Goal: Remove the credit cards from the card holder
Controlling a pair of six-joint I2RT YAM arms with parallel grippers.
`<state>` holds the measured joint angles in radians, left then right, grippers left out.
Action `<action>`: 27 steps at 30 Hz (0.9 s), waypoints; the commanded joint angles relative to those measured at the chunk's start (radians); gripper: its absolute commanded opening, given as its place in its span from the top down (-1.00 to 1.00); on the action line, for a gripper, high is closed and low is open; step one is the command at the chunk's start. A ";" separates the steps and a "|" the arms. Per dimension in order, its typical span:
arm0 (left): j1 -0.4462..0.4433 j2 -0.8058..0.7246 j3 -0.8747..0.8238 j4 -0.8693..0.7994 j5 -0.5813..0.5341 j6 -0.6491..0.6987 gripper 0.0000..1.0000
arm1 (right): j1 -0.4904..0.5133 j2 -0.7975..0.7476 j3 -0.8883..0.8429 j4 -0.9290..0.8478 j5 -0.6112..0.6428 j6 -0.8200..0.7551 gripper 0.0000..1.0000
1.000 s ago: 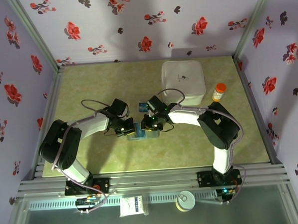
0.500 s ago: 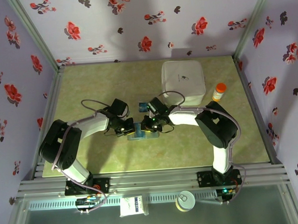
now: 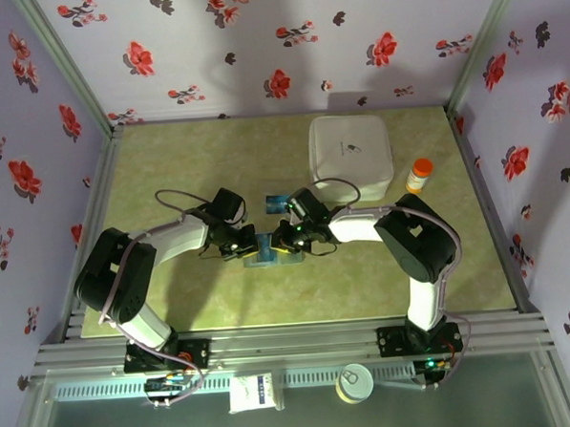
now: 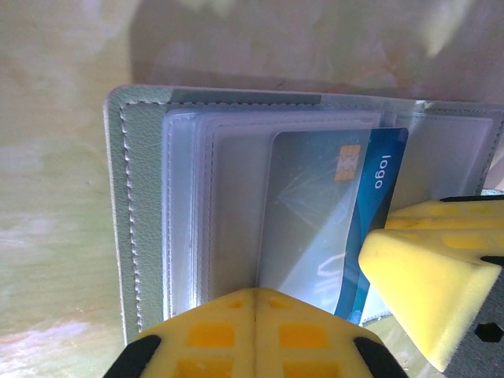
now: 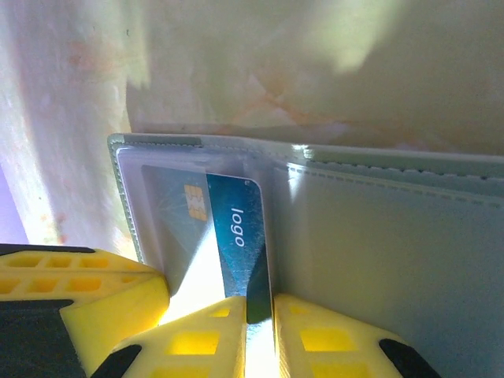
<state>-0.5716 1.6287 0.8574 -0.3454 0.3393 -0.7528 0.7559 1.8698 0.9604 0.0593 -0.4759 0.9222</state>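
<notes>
Two arms reach inward over the green bench (image 3: 187, 161) in the top view and meet near its middle. The left pincer (image 3: 251, 246) and the right pincer (image 3: 287, 242) sit close together above the card holder (image 3: 266, 261), a slate-blue strip of which shows on their near side. Just beyond them a loose blue card (image 3: 277, 199) lies flat on the bench, apart from the holder. Farther back to the right sits a white square box (image 3: 351, 151), with an orange-capped bottle (image 3: 418, 175) just beside its right edge.

From the left wrist, the card holder (image 4: 142, 205) lies open and flat, its stitched border framing a stack of clear sleeves (image 4: 189, 220). A blue chip card (image 4: 315, 213) printed with the word "logo" sticks partly out of a sleeve toward the fold. The left pincer (image 4: 256, 323) has its yellow fingers pressed together with no gap, tips down on the sleeved panel at the edge nearest the camera. One finger (image 4: 425, 291) of the right pincer rests at the card's outer corner.

From the right wrist, the chip card (image 5: 236, 228) leans out of its sleeve, and the right pincer (image 5: 260, 335) is closing on its near end, a finger to each side. The holder's plain inner panel (image 5: 394, 252) spreads to the right, and a finger (image 5: 87, 295) of the left pincer sits at lower left
</notes>
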 commanded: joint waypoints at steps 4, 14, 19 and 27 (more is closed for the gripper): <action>-0.005 0.002 -0.001 -0.026 -0.017 -0.006 0.94 | -0.008 -0.026 -0.021 0.087 -0.046 0.026 0.69; -0.005 -0.007 0.000 -0.029 -0.020 -0.011 0.93 | -0.009 -0.015 -0.041 0.151 -0.085 0.040 0.69; -0.005 -0.024 0.000 -0.038 -0.028 -0.012 0.91 | -0.008 -0.019 -0.052 0.171 -0.091 0.040 0.74; -0.005 -0.028 0.000 -0.040 -0.034 -0.015 0.90 | -0.007 0.000 -0.055 0.201 -0.113 0.046 0.76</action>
<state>-0.5716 1.6146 0.8574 -0.3576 0.3138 -0.7563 0.7422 1.8698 0.9142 0.2199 -0.5583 0.9543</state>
